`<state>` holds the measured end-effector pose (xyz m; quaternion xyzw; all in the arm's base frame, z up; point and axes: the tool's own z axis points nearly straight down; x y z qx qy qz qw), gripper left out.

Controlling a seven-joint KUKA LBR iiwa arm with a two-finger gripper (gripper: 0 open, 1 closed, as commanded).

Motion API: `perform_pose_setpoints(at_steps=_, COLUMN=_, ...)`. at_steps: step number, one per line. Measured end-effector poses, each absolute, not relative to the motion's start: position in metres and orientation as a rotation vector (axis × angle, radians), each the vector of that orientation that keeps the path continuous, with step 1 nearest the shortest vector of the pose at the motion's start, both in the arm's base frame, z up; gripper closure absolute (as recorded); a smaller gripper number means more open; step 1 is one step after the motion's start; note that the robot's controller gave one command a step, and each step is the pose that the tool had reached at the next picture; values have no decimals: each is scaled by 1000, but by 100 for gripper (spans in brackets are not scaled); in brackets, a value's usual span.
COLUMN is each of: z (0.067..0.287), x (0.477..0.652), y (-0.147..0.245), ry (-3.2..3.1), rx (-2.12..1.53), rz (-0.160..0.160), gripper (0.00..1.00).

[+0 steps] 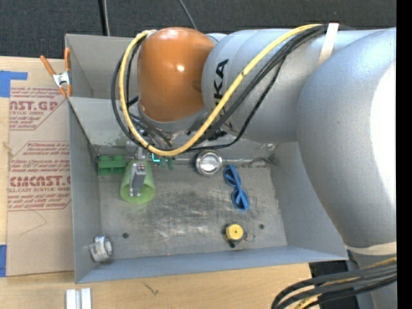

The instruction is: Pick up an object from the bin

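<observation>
The end effector (137, 180) hangs over a pale green cup (144, 195), left side

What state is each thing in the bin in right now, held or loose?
gripper: low over lime green piece.
lime green piece: lying under gripper.
dark green block: loose.
shiny metal cylinder: loose.
blue curved piece: flat, loose.
yellow round piece: loose.
small silver piece: loose, front corner.
</observation>
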<state>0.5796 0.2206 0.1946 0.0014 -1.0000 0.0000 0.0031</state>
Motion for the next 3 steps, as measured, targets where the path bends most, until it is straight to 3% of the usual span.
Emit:
perform_pose_setpoints(at_steps=1, z=73, x=573, y=201, ry=-3143, rx=-146, rz=-5, gripper=0)
perform_pose_setpoints(at_steps=2, z=77, x=575, y=202, ry=-3145, rx=-146, rz=-8, gripper=100)
perform_pose_setpoints(at_steps=3, z=236, x=581, y=220, ry=-3148, rx=-135, rz=-7, gripper=100)
